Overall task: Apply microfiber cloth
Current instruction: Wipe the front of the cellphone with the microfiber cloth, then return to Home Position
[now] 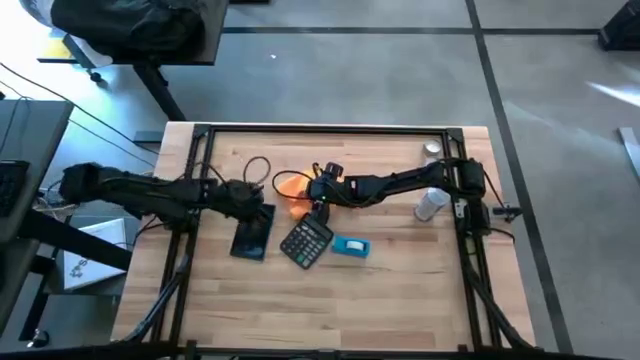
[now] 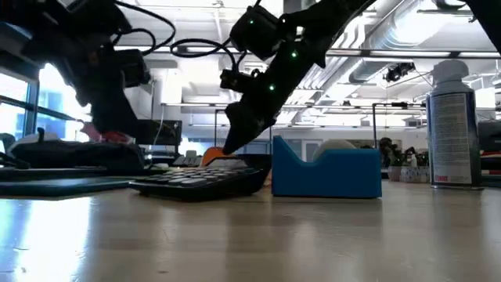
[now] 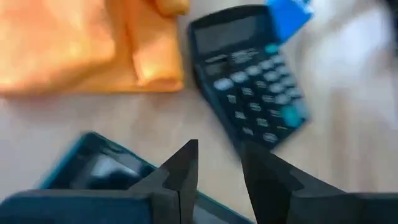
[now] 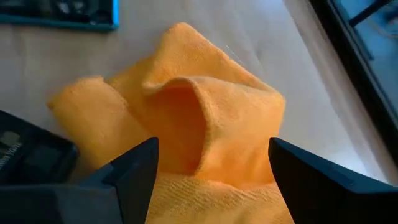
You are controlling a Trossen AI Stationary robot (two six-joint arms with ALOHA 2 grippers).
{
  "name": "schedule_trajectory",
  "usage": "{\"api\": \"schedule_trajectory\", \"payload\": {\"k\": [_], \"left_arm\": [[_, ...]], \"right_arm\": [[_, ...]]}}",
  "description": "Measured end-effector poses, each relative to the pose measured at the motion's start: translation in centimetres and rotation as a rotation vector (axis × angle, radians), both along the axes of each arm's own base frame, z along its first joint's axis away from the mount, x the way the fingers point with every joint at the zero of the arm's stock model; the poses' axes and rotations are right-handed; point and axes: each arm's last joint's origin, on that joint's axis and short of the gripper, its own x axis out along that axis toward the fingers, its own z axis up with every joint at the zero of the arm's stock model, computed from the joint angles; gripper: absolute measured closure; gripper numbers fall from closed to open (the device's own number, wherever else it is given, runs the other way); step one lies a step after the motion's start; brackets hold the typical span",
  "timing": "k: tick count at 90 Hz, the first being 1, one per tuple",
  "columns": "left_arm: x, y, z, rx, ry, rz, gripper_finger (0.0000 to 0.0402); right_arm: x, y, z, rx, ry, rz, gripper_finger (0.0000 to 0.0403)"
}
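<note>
The wooden table carries both arms. The teal tablet lies under the left gripper, whose fingers stand slightly parted, grasping nothing. The microfiber cloth lies bunched near the table's centre, just beyond the black calculator. The right gripper is directly over the cloth, fingers spread wide on either side of a raised fold. A blue tape dispenser sits beside the calculator.
</note>
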Motion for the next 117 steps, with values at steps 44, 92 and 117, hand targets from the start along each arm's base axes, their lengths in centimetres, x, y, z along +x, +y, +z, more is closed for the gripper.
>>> {"api": "schedule_trajectory", "payload": {"k": [44,92,117], "left_arm": [[0.4,-1.0,-4.4,0.110,0.310,0.113,0.0310],[-2.5,-1.4,1.7,0.145,0.310,0.174,0.0310],[-0.1,-4.4,4.7,0.267,-0.307,-0.011,0.0310]], "right_arm": [[0.4,-0.3,-3.5,0.024,0.037,-0.109,0.0133],[-3.0,2.9,3.3,0.020,0.028,0.016,0.0133],[-11.8,3.9,4.6,0.085,-0.465,0.121,0.0133]]}}
